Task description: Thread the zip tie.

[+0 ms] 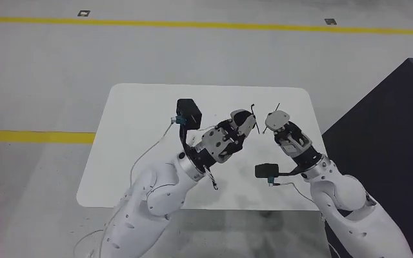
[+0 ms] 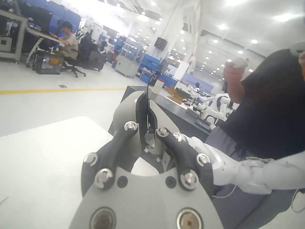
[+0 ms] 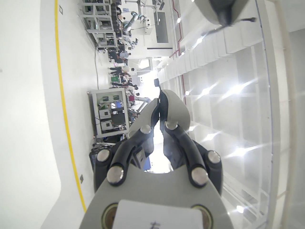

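Two arms each hold a separate thin black plastic zip tie (image 2: 147,94) above the white rectangular worktop (image 1: 142,129), left jaws and right jaws each pinched fully shut on one. Slight misalignment could send the flexing tip past the head's slot, or twist it loose.

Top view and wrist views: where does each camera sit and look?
Top view: from overhead, looking down at the table; left tool and right tool show.
Left wrist view: on that wrist, past the left tool into the hall.
Right wrist view: likewise, past the right tool.
Shared: top and right wrist views show the left tool pinching its zip tie.
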`<state>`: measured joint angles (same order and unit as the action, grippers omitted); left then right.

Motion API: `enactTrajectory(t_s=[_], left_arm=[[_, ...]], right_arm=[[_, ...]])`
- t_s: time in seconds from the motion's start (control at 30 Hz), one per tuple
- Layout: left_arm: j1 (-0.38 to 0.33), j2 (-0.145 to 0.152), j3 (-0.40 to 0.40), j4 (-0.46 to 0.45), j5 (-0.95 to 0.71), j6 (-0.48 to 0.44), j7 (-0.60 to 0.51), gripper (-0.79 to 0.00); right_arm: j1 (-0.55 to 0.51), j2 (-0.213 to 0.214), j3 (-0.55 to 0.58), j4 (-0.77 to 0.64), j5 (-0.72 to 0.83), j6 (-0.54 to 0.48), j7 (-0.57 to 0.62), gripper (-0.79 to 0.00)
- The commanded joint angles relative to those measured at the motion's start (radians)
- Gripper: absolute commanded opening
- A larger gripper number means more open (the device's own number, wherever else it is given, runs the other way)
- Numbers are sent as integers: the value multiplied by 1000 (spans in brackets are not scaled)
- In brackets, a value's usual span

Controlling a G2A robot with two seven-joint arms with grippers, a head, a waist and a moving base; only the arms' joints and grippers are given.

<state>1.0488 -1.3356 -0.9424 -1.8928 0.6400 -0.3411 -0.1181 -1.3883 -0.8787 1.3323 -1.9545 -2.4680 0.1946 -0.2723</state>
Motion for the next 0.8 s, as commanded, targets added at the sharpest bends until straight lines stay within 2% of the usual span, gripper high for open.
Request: enactTrajectory(t_s=[0.0, 0.1, 0.3, 0.63, 0.77], left_arm=[[1, -1, 13, 11, 21, -71, 28, -785], [-9, -3, 30, 47, 49, -192, 71, -785], [-49, -19, 41, 141, 62, -199, 162, -785], [-49, -19, 41, 141, 62, -199, 162, -785], [-28, -14, 46, 137, 66, -281, 123, -785]], right_arm=[[7, 1, 6, 2, 28, -55, -49, -785], [15, 3, 16, 7, 68, -137, -121, -785], [33, 8, 35, 8, 108, -242, -272, -785], [34, 8, 39, 7, 109, -244, -277, -785], [33, 9, 45, 7, 120, -290, -291, -785]])
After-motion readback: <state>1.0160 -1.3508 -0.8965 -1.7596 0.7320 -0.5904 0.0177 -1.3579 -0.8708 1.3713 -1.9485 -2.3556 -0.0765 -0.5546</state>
